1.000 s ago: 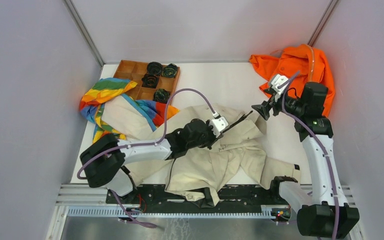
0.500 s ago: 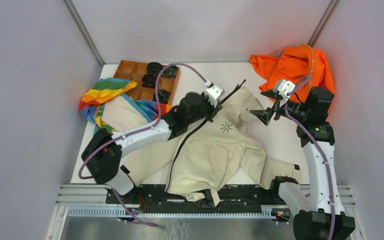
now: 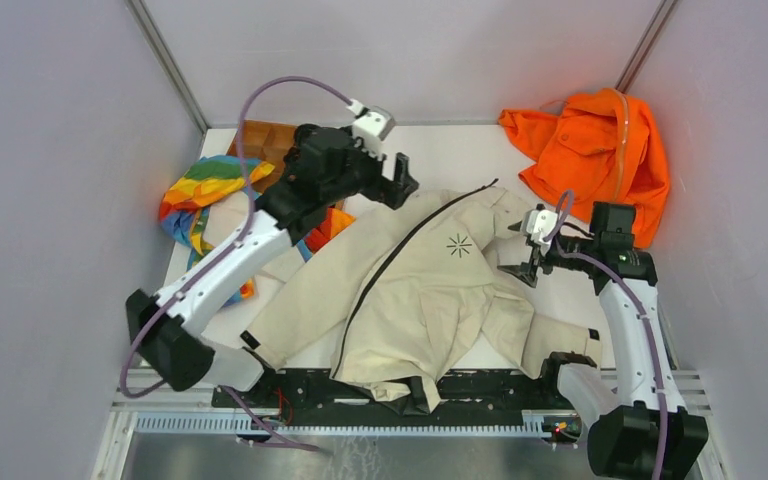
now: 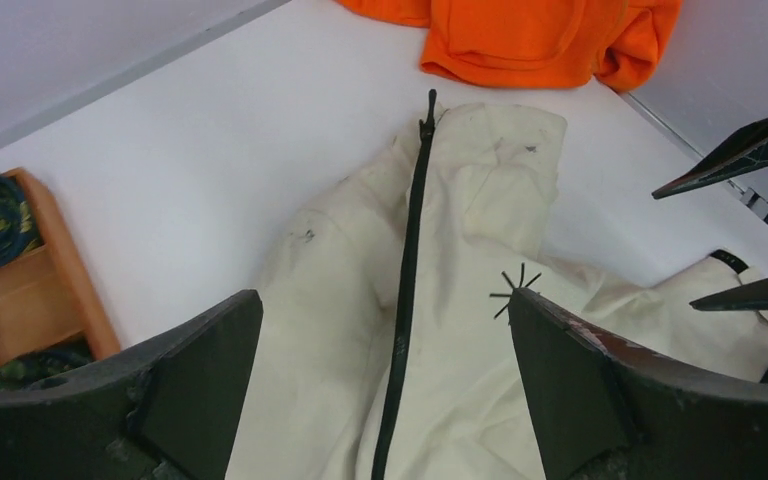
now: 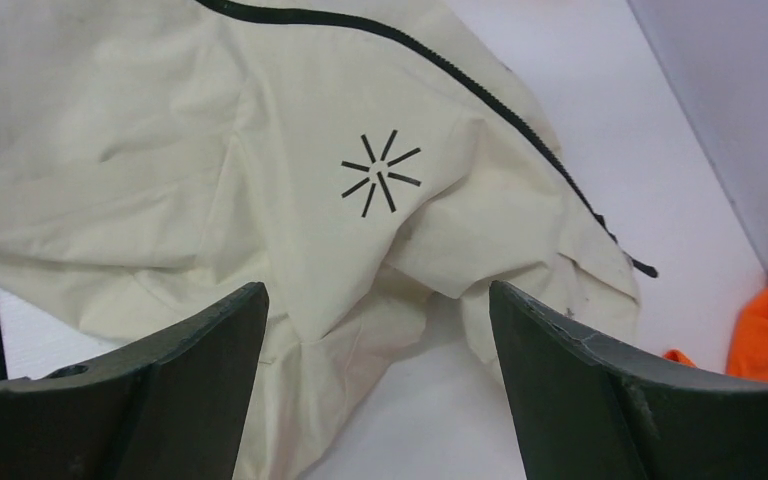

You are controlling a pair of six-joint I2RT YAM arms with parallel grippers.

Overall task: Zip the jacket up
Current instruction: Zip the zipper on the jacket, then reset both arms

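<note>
Beige jacket [image 3: 430, 290] lies front-up, spread over the middle of the table [image 3: 460, 150]. Its hem is at the arm bases and its collar at the far side. Dark zipper [image 3: 392, 262] runs as one unbroken line diagonally from hem to collar. Black starburst logo [image 3: 458, 244] sits just beside the zipper, on the right arm's side.

Left gripper [image 3: 398, 185] is raised over the jacket's far edge near the collar. Its fingers are spread wide with nothing between them, and the zipper shows through the gap in the wrist view. Right gripper [image 3: 520, 252] is at the jacket's shoulder past the logo, fingers also spread and empty. Whether it touches the fabric is unclear.

Orange garment [image 3: 600, 140] is crumpled beyond the jacket's collar corner. Rainbow cloth [image 3: 205, 190] is bunched against the jacket's opposite sleeve, with the wooden tray [image 3: 255, 135] just behind it.
</note>
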